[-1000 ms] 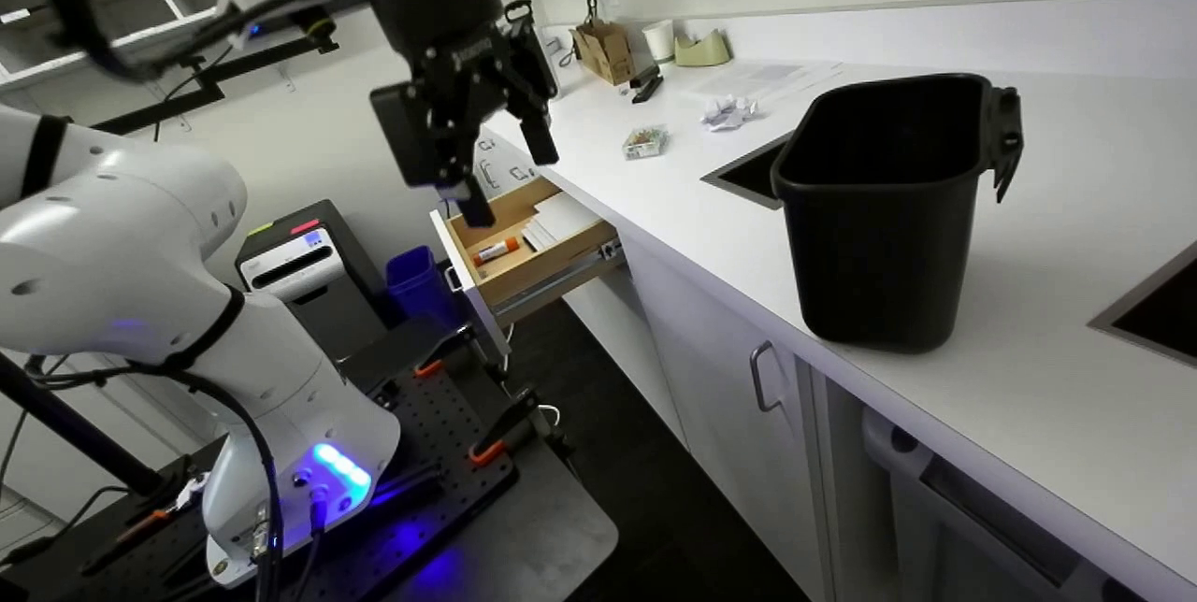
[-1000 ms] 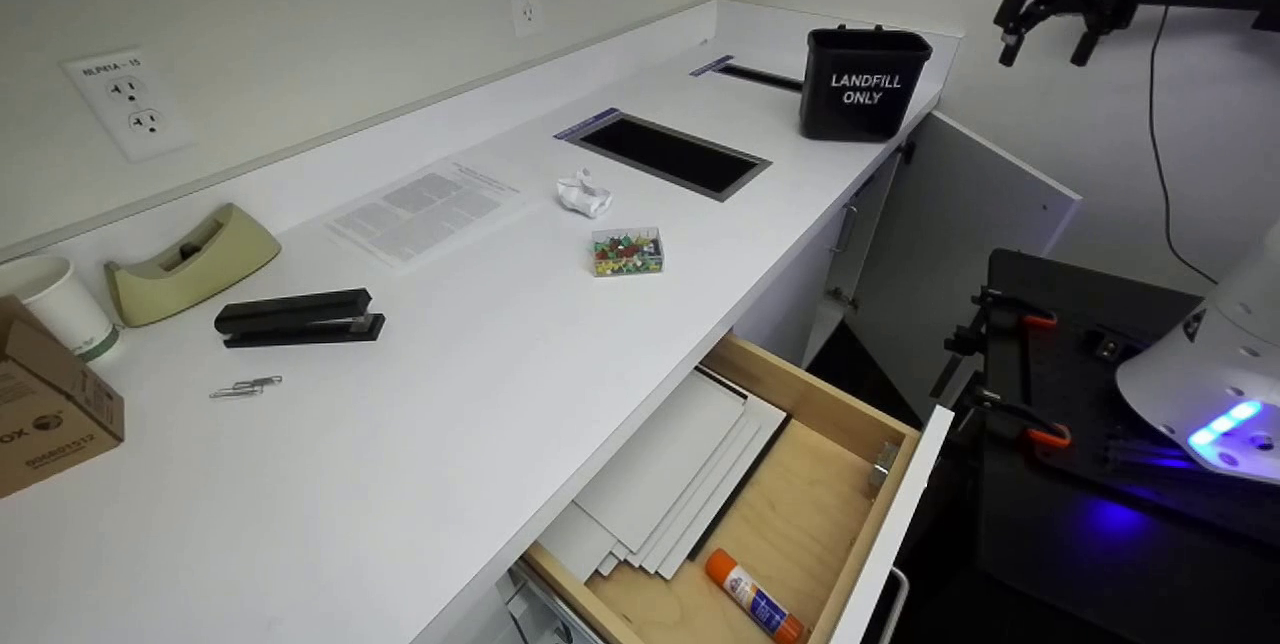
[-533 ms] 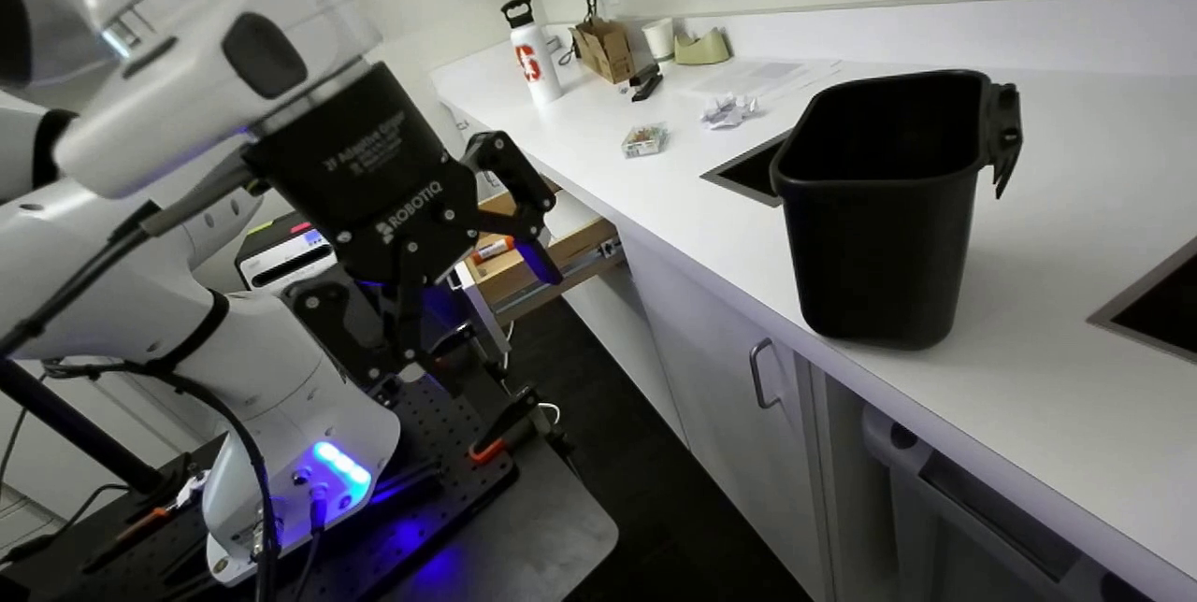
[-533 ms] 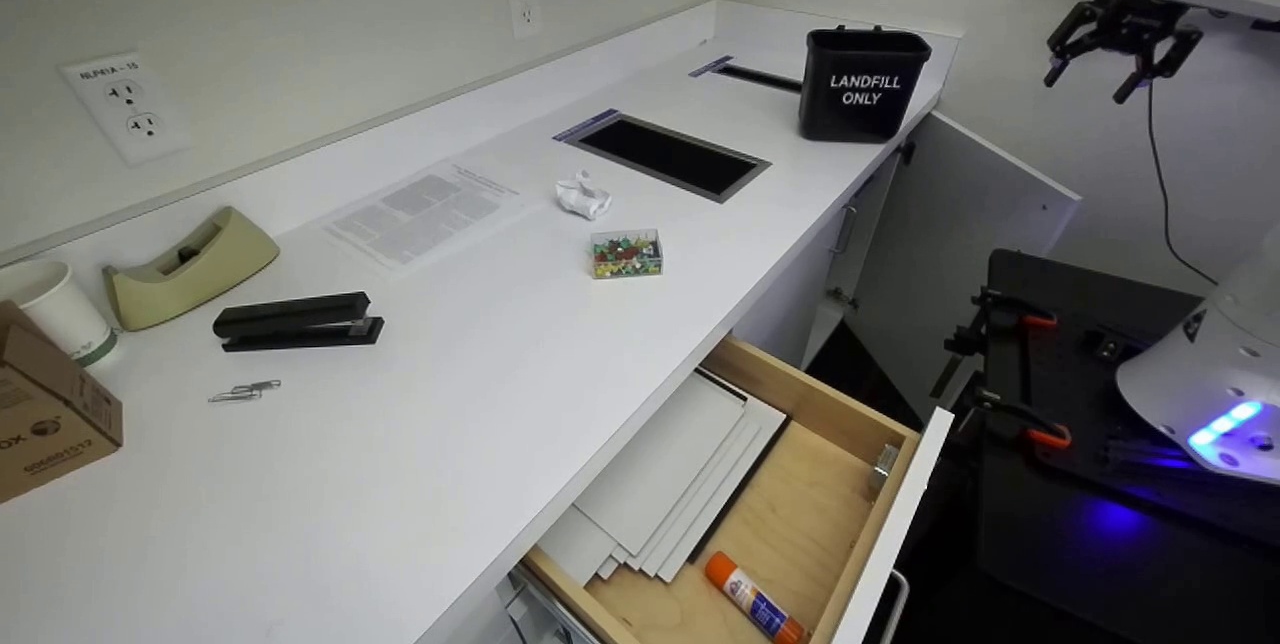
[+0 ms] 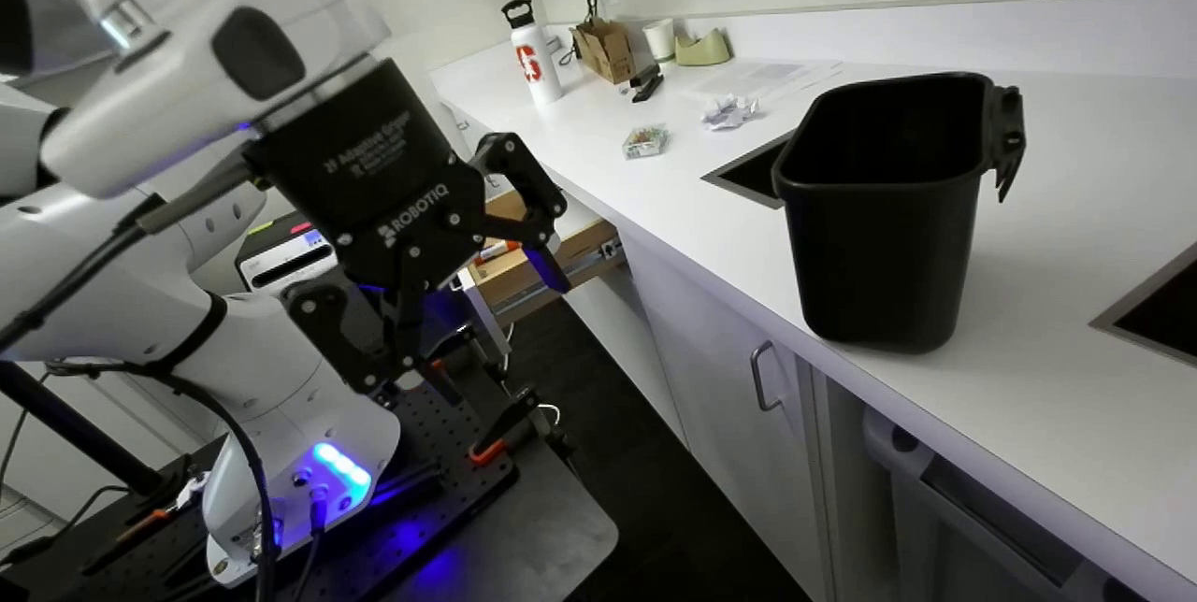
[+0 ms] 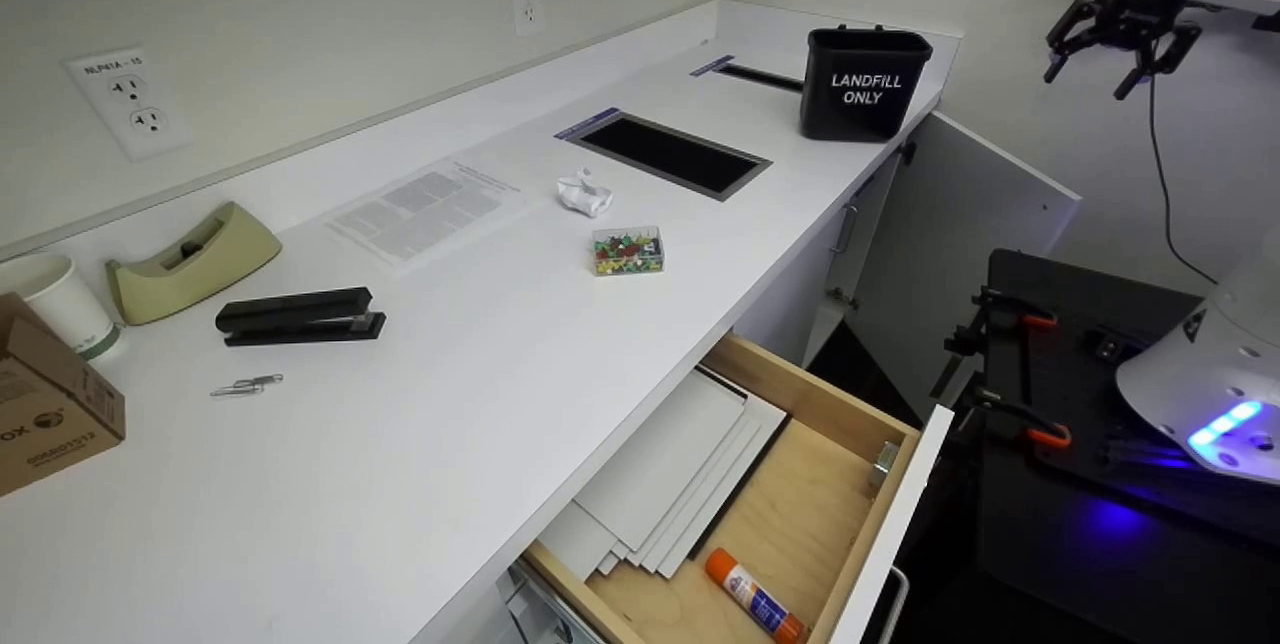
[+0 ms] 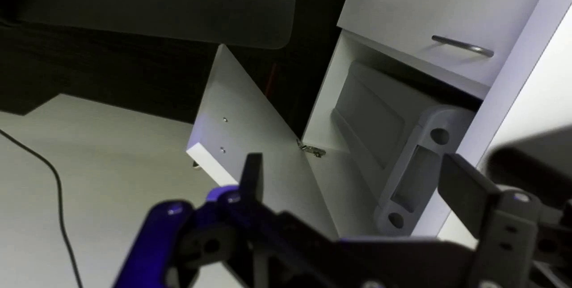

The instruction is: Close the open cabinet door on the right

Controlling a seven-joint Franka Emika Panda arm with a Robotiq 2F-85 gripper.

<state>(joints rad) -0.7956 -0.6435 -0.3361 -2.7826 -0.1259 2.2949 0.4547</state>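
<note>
The open cabinet door [image 6: 960, 234] is a tall white panel swung out on its hinges below the far end of the counter. In the wrist view the door [image 7: 268, 136] angles out to the left of the cabinet opening. A drawer with a white front [image 6: 895, 534] and tan wooden box also stands pulled out; it shows partly behind my gripper [image 5: 496, 326] in an exterior view. My gripper [image 6: 1088, 84] is wide open, empty and tilted downward, above the robot's base table. In the wrist view my fingers [image 7: 353, 176] overlap the door's picture; contact cannot be told.
A grey bin [image 7: 406, 171] stands inside the open cabinet. A black bin [image 6: 863, 89] stands on the white counter [image 6: 450, 484] near its edge. The black base table [image 6: 1060, 564] carries clamps. A closed cabinet door [image 5: 711, 378] has a bar handle.
Since one second ago, the arm has swung lower and away from the drawer, and my gripper has tilted. Over the last half second it has hardly moved. The door and drawer have not moved.
</note>
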